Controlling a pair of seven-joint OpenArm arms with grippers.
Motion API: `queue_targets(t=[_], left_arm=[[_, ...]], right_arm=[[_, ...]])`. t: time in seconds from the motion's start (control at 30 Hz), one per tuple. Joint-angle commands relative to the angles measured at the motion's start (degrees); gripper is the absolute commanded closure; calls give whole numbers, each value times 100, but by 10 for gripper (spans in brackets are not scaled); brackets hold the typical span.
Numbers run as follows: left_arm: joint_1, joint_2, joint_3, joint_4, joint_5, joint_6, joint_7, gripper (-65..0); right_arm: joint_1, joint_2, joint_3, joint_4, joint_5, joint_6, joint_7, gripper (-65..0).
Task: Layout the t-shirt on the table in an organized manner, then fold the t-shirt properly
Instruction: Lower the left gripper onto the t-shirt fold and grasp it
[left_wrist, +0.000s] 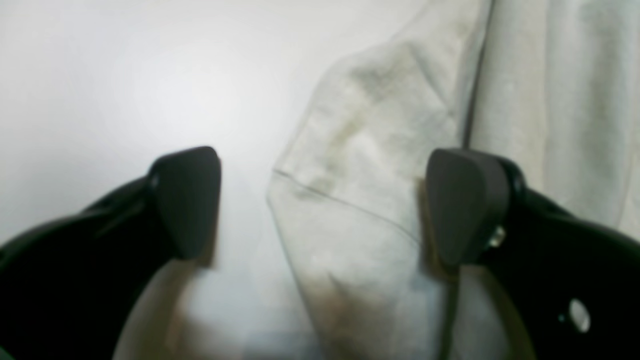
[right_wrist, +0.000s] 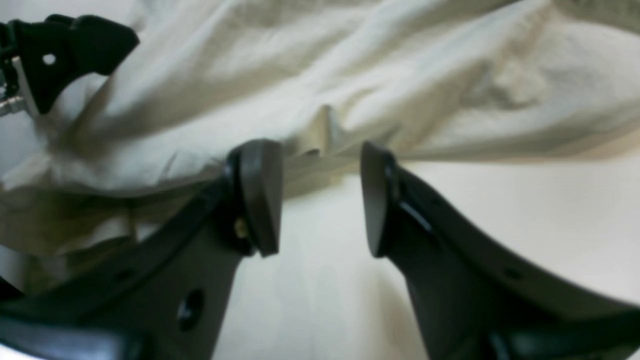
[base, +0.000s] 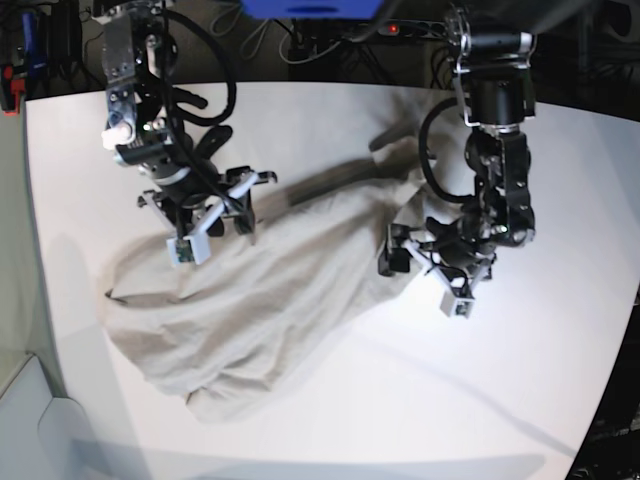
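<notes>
White table (base: 520, 380) fills the base view, its bare surface also visible in both wrist views. The t-shirt (base: 250, 300) lies rumpled across the table's middle, spreading from a wide creased mass near the front-left of the base view to a narrower bunched end toward the back, between the two arms. Left gripper (left_wrist: 320, 205) sits low at the shirt's narrower end, jaws spread wide; a hemmed cloth flap lies between them, the one pad (left_wrist: 462, 205) against the cloth, the other pad over bare table, nothing clamped. Right gripper (right_wrist: 320, 200) is at the shirt's edge, jaws partly apart, a small cloth fold just beyond the tips; the gap itself shows only table, and whether the fingertips (right_wrist: 260, 195) touch the cloth cannot be told.
</notes>
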Motion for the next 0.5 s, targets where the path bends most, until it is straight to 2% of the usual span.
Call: queue_targets(t=[0.0,0.23,0.47], left_arm=[[128,-42,0,-143,397,306,698,-650],[120,-51,8,-134,423,298,689,-650],[128,-95,334,-143,450,306,548,-650]], right_arm=[[62,-6,-4,120,37,-5,139,-262],[62,-15,-4,120,37,-5,139,-262],[62,-15,-4,120,37,-5,139,-262]])
